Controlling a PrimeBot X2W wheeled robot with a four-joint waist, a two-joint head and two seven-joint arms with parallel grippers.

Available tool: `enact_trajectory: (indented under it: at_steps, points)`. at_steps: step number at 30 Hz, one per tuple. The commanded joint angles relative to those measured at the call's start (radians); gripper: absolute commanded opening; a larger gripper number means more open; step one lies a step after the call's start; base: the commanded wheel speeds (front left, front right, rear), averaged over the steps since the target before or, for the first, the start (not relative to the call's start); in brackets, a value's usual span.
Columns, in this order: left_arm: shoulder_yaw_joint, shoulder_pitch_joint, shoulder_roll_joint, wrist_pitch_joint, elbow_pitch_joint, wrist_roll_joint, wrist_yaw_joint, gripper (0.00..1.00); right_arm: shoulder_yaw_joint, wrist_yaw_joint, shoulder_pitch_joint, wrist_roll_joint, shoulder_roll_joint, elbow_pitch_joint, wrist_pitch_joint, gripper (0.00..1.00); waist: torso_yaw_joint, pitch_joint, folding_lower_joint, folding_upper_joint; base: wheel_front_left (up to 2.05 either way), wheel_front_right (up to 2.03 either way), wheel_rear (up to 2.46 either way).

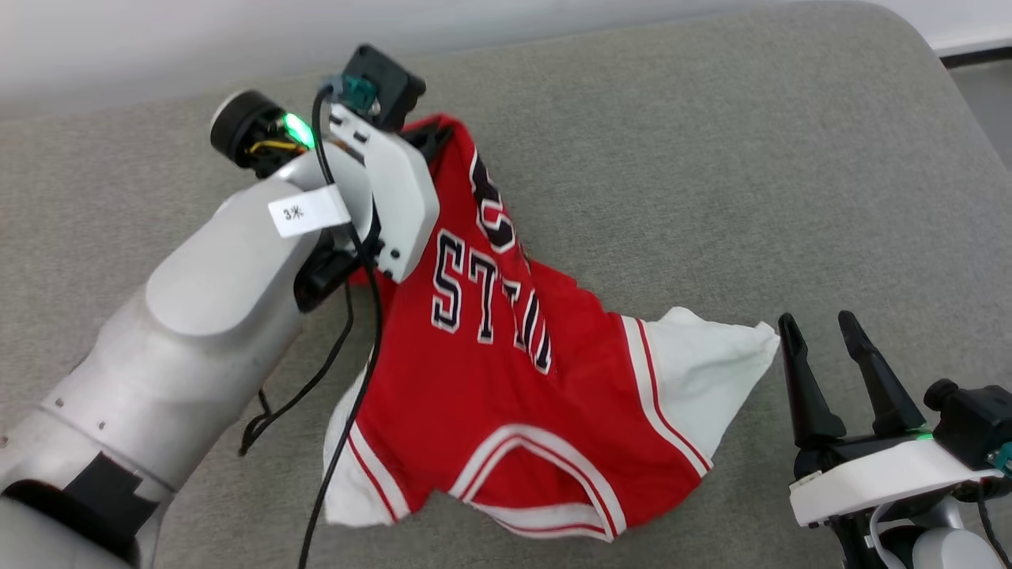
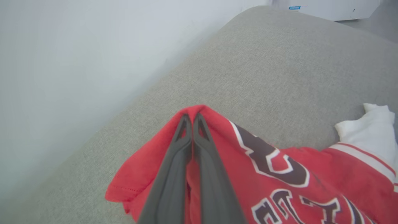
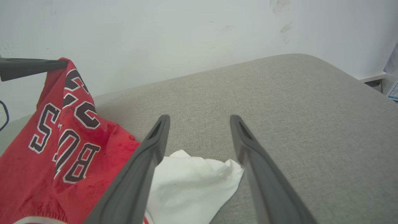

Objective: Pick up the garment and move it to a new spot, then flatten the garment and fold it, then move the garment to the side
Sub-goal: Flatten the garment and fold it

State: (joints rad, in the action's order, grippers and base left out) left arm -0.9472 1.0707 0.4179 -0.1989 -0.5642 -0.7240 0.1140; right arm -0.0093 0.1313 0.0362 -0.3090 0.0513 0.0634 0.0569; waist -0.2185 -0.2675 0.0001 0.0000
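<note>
Garment, thin red jersey shirt (image 1: 506,379) with white sleeves and black white-outlined lettering, sprawls crumpled on grey woven cushion (image 1: 711,158). Left gripper (image 2: 192,119) clamped tight on a red fold at the shirt's far edge; that corner looks lifted off the cushion, though how far is hard to judge. Right gripper (image 1: 822,336) fingers spread wide, holding nothing, just beside the white sleeve (image 1: 711,356) tip. Pale wall (image 3: 155,31) behind.

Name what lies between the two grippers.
The garment, pinched by the left gripper, drapes toward the open right gripper; the head view shows it.
</note>
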Motion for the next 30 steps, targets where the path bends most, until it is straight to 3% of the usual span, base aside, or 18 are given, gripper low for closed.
enact_trajectory:
  at_steps: [1, 13, 14, 15, 20, 25, 30]
  points:
    - [0.013, 0.023, -0.015, 0.027, -0.017, 0.007, -0.01, 0.0, 0.005, -0.001, 0.014, -0.006, -0.002, -0.002, 0.007, 1.0, -0.02, -0.017, -0.0001, 0.0, 0.0, 0.0, 0.0]
    - [0.0, -0.01, -0.114, 0.087, -0.205, -0.041, 0.003, 0.0, 0.01, -0.001, 0.052, -0.007, -0.002, -0.015, 0.036, 1.0, -0.031, -0.057, -0.0001, 0.0, 0.0, 0.0, 0.0]
    - [0.004, -0.022, -0.12, 0.095, -0.211, -0.05, 0.005, 0.38, 0.01, -0.001, 0.052, -0.001, -0.002, -0.015, 0.04, 1.0, -0.025, -0.053, -0.0001, 0.0, 0.0, 0.0, 0.0]
    - [0.007, -0.028, -0.122, 0.118, -0.21, -0.052, 0.007, 1.0, 0.009, -0.001, 0.051, 0.005, -0.002, -0.014, 0.042, 1.0, -0.019, -0.048, -0.0001, 0.0, 0.0, 0.0, 0.0]
    - [0.038, -0.095, -0.128, 0.273, -0.19, -0.056, -0.028, 1.0, 0.0, -0.001, 0.042, 0.035, -0.002, -0.001, 0.033, 1.0, 0.029, -0.003, -0.0001, 0.0, 0.0, 0.0, 0.0]
    - [0.083, -0.189, -0.121, 0.42, -0.112, -0.055, -0.119, 1.0, -0.015, -0.001, 0.02, 0.062, -0.002, 0.025, 0.004, 1.0, 0.09, 0.048, -0.0001, 0.0, 0.0, 0.0, 0.0]
    - [0.157, -0.307, -0.081, 0.46, 0.023, -0.042, -0.226, 1.0, -0.028, -0.001, -0.003, 0.078, -0.002, 0.05, -0.028, 1.0, 0.142, 0.102, -0.0001, 0.0, 0.0, 0.0, 0.0]
